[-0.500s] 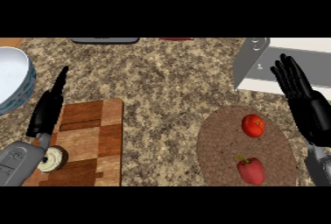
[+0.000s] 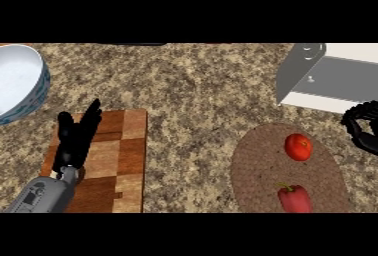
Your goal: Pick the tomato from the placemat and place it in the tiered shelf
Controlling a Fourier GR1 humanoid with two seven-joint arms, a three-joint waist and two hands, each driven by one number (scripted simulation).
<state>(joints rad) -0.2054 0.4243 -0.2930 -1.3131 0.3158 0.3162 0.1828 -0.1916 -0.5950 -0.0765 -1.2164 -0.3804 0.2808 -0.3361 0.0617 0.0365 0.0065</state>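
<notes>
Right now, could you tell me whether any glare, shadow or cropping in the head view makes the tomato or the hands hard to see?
In the head view the light is flat and even; the tomato shows plainly on the placemat, with only a faint highlight. The right hand is cut by the view's right edge, so its fingers cannot be judged. The left hand stands out dark and whole against the cutting board.

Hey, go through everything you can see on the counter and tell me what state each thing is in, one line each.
Round red tomato: lying on the placemat, not held.
Red bell pepper: lying on the placemat.
Round brown woven placemat: flat on the counter.
Grey metal tiered shelf: nothing visible inside.
Left robot hand: open, over the wooden cutting board.
Right robot hand: fingers curled, holding nothing.
</notes>
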